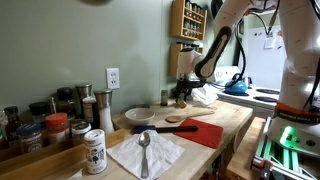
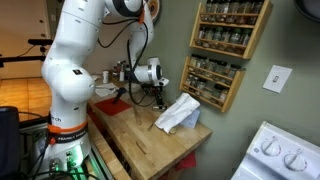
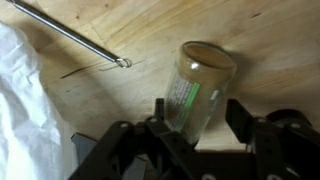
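As the jaws straddle it, the spice jar lies between.

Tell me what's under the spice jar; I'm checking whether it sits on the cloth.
Wooden countertop shows beside the spice jar; the white cloth lies apart. The patch directly beneath is hidden by the jar.

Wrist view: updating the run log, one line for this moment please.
claw | straddling green-labelled glass jar | grip unclear | wooden counter | white cloth nearby
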Robot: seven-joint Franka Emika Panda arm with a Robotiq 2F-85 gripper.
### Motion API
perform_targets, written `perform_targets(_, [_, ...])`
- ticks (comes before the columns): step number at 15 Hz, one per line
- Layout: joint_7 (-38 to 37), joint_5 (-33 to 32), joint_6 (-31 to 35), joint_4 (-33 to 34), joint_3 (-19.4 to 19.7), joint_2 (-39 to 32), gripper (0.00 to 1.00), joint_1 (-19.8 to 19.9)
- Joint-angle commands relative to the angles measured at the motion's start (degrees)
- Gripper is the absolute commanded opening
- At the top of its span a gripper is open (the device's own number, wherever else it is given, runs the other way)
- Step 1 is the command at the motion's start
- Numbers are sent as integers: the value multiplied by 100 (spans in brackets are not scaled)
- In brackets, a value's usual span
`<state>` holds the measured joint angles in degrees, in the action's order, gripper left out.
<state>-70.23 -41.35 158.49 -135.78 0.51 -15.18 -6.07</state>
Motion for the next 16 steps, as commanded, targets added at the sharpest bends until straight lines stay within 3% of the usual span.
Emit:
perform_targets(1, [377, 306, 69, 77, -140, -182, 35, 127])
perform_targets(2, [498, 475, 34, 77, -194, -178, 27, 174])
perform_targets(5, [1216, 1325, 53, 20, -466, -142, 27, 449])
perform_targets(7, [2012, 2333, 70, -30, -651, -108, 27, 631])
perform_targets(8, [2396, 2767, 118, -86, -1175, -84, 27, 1195])
perform_targets(12, [3920, 4680, -175, 35, -2601, -114, 27, 2636])
perform_targets(16, [5155, 6293, -784, 156, -3170, -37, 27, 3373])
